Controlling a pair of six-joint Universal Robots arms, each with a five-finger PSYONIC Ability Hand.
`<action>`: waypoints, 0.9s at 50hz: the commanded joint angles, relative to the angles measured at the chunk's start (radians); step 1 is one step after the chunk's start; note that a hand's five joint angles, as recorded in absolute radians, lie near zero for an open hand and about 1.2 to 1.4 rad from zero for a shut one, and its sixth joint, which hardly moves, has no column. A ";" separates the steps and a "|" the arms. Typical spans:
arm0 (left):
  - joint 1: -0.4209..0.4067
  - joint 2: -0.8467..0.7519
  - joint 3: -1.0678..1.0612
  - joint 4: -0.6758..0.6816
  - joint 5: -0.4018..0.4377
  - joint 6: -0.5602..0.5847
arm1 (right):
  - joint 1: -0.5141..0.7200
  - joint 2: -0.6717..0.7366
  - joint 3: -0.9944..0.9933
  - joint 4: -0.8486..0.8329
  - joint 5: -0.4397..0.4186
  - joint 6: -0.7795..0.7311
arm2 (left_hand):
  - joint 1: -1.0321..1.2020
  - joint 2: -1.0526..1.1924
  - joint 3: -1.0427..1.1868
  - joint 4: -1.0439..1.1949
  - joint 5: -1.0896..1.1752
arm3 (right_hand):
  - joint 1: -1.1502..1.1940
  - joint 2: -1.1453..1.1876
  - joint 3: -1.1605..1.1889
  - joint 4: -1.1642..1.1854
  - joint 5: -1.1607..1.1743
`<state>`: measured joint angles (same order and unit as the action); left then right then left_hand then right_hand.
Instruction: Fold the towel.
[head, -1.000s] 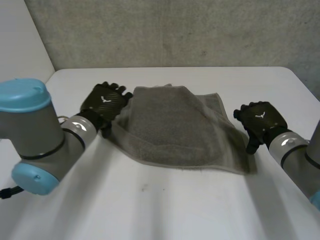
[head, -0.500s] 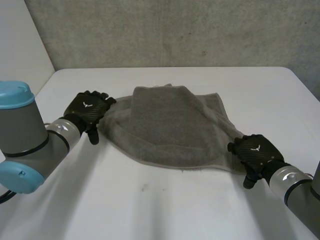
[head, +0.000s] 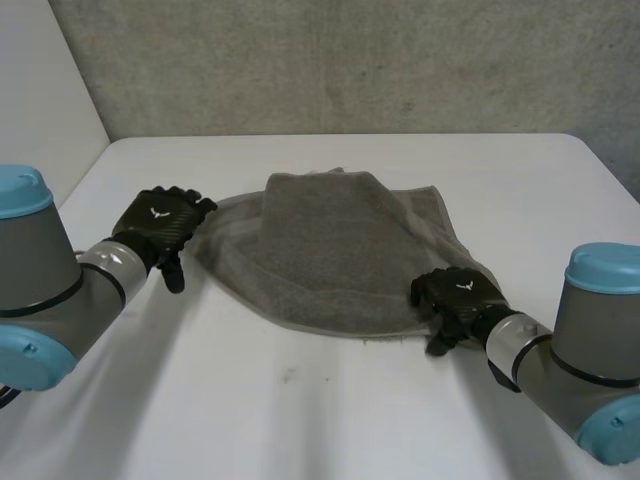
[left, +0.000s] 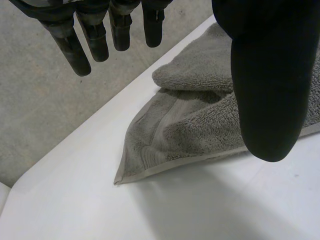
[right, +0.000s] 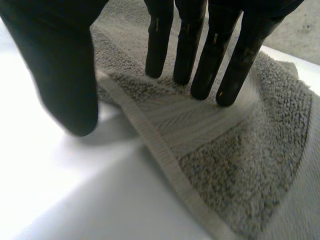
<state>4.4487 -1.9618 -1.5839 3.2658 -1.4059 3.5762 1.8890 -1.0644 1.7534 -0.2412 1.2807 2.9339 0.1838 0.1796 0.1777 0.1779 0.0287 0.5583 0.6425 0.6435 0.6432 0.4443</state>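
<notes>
Both hands have shifted since a second ago. Left hand (head: 165, 215) has drawn back along the towel's left side to its pointed left corner. Right hand (head: 457, 298) has swung inward from the right edge to the near right corner.

Towel (head: 335, 245) lies rumpled mid-desk (head: 300, 420), one layer lapped over another, in the same place as before.

Left hand is open: fingers (left: 75, 50) straight, hanging above the corner, thumb opposite, touching nothing.

Right hand is open too: straight fingertips (right: 200, 75) down at the woven band by the hem, contact likely but not certain, thumb apart over bare desk.

Judgement: the right hand straddles a corner so that closing would pinch it for a lift-and-fold; the left is still too high to pinch its own. Neither grips yet.
</notes>
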 joint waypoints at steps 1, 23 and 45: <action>0.004 0.011 -0.025 -0.001 0.002 -0.001 | 0.005 0.021 -0.044 -0.076 0.005 0.007 | 0.036 0.040 0.042 0.041 0.016 | 0.837 0.753 0.752 0.752 0.777; -0.022 -0.078 -0.042 0.012 0.079 -0.109 | 0.030 -0.341 -0.045 0.033 0.039 0.114 | 0.400 0.404 0.406 0.406 0.380 | 0.838 0.754 0.753 0.753 0.777; -0.071 -0.230 0.093 0.181 0.074 -0.215 | 0.073 -0.603 -0.138 0.180 0.022 0.243 | 0.494 0.498 0.500 0.500 0.474 | 0.838 0.754 0.753 0.753 0.777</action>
<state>4.3958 -2.1724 -1.5056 3.3825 -1.3299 3.4032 1.9490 -1.6314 1.6413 -0.1099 1.3095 3.1507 0.5806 0.5811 0.5809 0.5813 0.4070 0.9661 1.1715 1.1798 1.1894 0.9767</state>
